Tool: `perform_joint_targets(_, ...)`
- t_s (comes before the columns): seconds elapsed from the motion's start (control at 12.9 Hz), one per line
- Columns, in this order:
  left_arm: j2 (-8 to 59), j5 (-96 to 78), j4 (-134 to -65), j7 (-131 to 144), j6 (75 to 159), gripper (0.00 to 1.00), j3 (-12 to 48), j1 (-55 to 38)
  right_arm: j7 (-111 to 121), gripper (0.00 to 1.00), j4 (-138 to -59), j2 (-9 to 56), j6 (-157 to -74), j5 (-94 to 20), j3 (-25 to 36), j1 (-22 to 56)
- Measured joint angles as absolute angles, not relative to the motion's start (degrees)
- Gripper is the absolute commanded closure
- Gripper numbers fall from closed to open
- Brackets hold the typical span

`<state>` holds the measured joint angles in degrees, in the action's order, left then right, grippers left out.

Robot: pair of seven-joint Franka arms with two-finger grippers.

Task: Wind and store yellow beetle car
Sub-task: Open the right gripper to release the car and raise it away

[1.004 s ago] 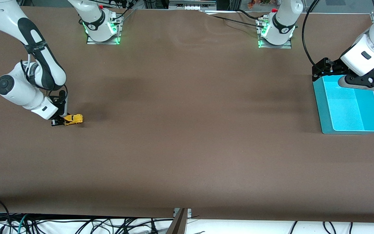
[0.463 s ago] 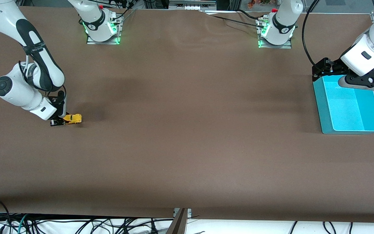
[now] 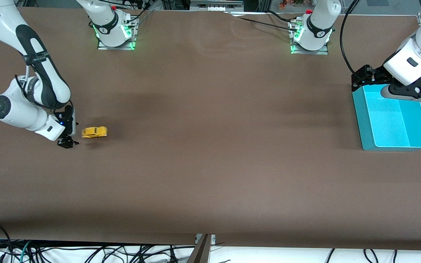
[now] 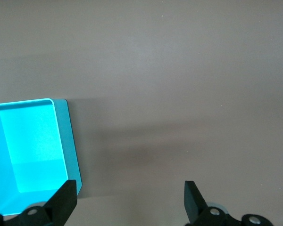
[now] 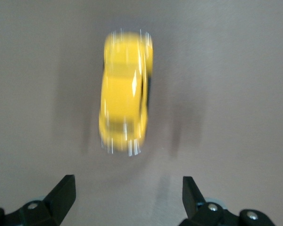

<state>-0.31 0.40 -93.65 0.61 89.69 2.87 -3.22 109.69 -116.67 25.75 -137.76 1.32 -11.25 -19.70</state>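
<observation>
The yellow beetle car (image 3: 94,132) stands free on the brown table at the right arm's end, blurred with motion. Just beside it, low over the table, my right gripper (image 3: 67,143) is open and holds nothing. In the right wrist view the car (image 5: 125,112) lies ahead of the open gripper (image 5: 129,193), clear of both fingers. My left gripper (image 4: 130,197) hangs open and empty over the edge of the teal bin (image 3: 393,118) at the left arm's end and waits there.
The teal bin (image 4: 28,150) shows a bare inside. Both arm bases (image 3: 114,31) (image 3: 310,34) stand along the table edge farthest from the front camera. Cables hang below the table's near edge (image 3: 86,252).
My right gripper opened and let go of the yellow car. The car has rolled away from it toward the left arm's end of the table. The left arm has not moved.
</observation>
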Motion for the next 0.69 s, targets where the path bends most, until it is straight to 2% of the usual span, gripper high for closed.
perform_joint_targets(0.69, -0.3, 0.4, -93.6, 0.6, 89.7, 0.0, 2.9, -3.2, 109.3, 0.0, -111.5, 19.4, -125.7, 1.0, -11.2, -20.2)
